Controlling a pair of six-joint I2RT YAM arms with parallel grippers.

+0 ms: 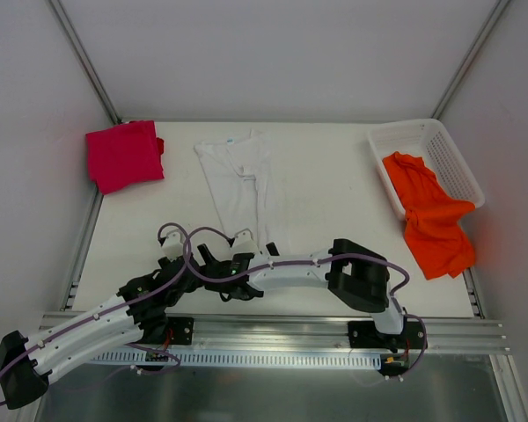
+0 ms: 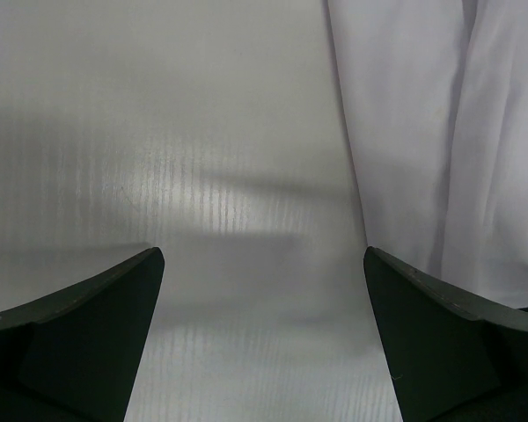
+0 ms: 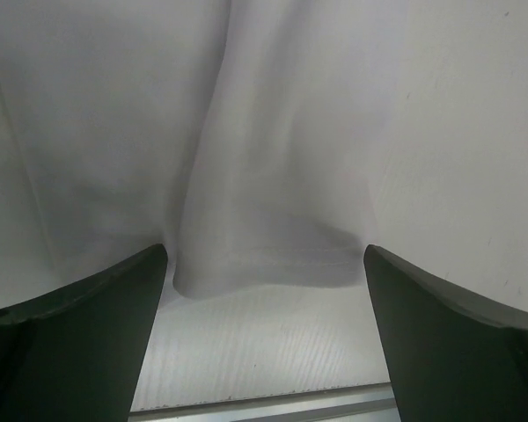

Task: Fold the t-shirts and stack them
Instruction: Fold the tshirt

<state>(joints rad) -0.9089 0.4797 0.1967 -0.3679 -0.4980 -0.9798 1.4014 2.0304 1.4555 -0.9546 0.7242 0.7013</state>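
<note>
White t-shirt (image 1: 242,180): mid-table, folded into long narrow strip, collar end far, hem near arms. Magenta-red t-shirt (image 1: 123,156): folded, far left corner. Orange t-shirt (image 1: 431,215): crumpled, draped over near rim of white basket (image 1: 449,149), right side, spilling onto table (image 1: 334,202).

Right gripper (image 3: 264,255): released, jaws spread wide, white hem just ahead between them. Left gripper (image 2: 262,255): released, jaws wide over bare table, shirt's edge beside right finger.
</note>
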